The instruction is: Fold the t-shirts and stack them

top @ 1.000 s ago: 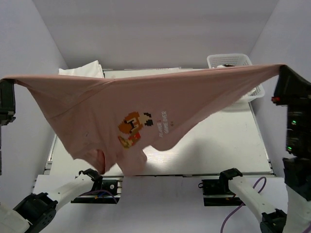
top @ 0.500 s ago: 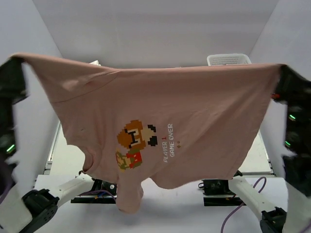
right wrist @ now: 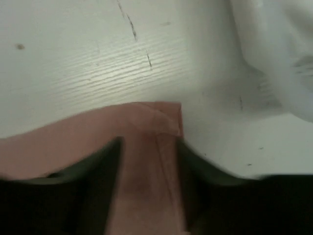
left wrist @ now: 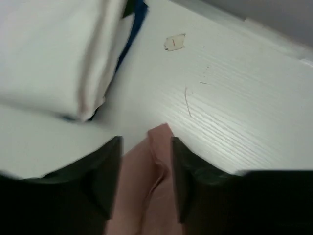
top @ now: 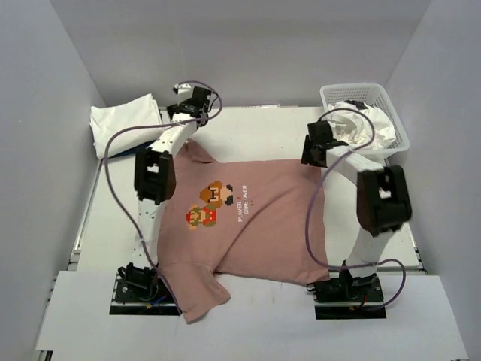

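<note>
Cloth of the pink shirt (top: 255, 226) lies spread flat over the middle of the desk (top: 255, 128), print (top: 214, 203) facing up. One sleeve (top: 197, 297) hangs past the near edge towards the left corner.

Both arms reach out over the desk to the shirt's far edge. In the left wrist view, a folded corner of pink cloth sits below the two fingers of the left gripper (left wrist: 145, 144), its tip poking out just beyond them onto bare desk. The right gripper (right wrist: 149, 144) has the other far corner below its fingers in the same way, the hem running off to its left. Each pair of jaws stands well open above the cloth, having let go of it.

A stack of folded white shirts (top: 124, 124) sits at the far left corner. A basket (top: 361, 92) with crumpled white clothes (top: 372, 129) stands at the far right corner.
</note>
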Robot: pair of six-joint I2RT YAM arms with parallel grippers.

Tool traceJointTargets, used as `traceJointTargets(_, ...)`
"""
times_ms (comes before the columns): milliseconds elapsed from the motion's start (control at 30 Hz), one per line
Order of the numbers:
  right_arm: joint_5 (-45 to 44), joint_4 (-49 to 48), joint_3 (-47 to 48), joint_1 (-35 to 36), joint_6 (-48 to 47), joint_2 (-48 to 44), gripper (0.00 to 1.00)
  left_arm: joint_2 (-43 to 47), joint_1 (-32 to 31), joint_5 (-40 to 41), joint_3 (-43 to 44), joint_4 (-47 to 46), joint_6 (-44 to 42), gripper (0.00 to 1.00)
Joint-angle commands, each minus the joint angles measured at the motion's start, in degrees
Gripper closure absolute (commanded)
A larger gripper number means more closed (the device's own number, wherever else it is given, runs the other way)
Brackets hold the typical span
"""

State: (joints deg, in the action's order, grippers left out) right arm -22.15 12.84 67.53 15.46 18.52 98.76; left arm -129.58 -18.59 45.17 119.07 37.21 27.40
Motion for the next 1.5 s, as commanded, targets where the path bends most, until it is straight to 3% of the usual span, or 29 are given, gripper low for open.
traceJointTargets(0, 1.59, 0.95, 10.22, -0.61, 0.20, 5.82, 0.32, -6.72, 1.27, -3.33, 17.40, 12.61, 1.26, 0.01)
traceJointTargets(33, 1.59, 1.31, 10.86, -0.52, -0.67, 6.61, 0.29, -7.70, 1.27, -4.11, 18.73, 12.62, 0.47, 0.00)
traceJointTargets(100, 3.24, 0.00, 9.65, -0.52, -1.29, 6.71, 0.10, -4.14, 1.27, -5.70, 13.15, 7.57, -1.10, 0.00)
traceJointTargets(233, 7.29, -2.21, 5.78, -0.17, -1.56, 2.50, 0.10, 9.41, 1.27, -9.56, -8.88, -5.37, -3.75, 0.00)
traceJointTargets(300, 11.15, -1.51, 3.94, -0.35, -1.04, -0.13, 0.10, 13.72, 1.27, -10.19, -13.23, -7.50, -3.76, 0.00)
traceJointTargets(367, 15.62, -1.41, 0.95, -0.08, 0.97, -1.72, 0.10, 18.73, 0.75, -10.19, -17.98, -7.50, -3.76, 0.00)
traceJointTargets(500, 25.02, -2.91, -7.13, 0.09, 5.98, -7.17, 0.10, 24.10, 0.13, -8.34, -27.45, 1.42, 4.12, 0.00)
traceJointTargets(600, 26.80, -3.96, -13.18, 0.79, 8.89, -9.81, 0.10, 28.04, 0.75, -9.48, -37.27, 4.62, 9.59, 0.00)
traceJointTargets(733, 32.42, -7.91, -20.31, 1.41, 11.09, -14.46, 0.10, 32.71, 0.75, -11.68, -50.22, -0.01, 13.46, 0.00)
traceJointTargets(833, 33.40, -5.65, -20.86, 2.29, 11.97, -13.95, 0.10, 33.77, 0.75, -16.50, -58.23, -4.85, 13.47, 0.00)
traceJointTargets(1000, 29.99, -0.99, -22.44, 2.03, 10.31, -12.11, 0.10, 30.97, 1.36, -16.70, -61.15, -8.47, 14.17, 0.00)
traceJointTargets(1067, 19.92, 3.14, -21.92, 1.94, 10.92, -11.05, 0.10, 29.30, 1.36, -15.64, -60.54, -7.17, 14.70, 0.00)
traceJointTargets(1200, 9.97, 9.39, -21.90, -0.87, 14.25, -12.62, 0.10, 25.61, 1.98, -13.62, -58.08, -4.96, 16.37, 0.00)
traceJointTargets(1467, 4.93, 11.50, -21.83, -5.62, 15.31, -13.24, 0.10, 25.78, 2.51, -14.14, -57.54, -5.31, 15.58, 0.00)
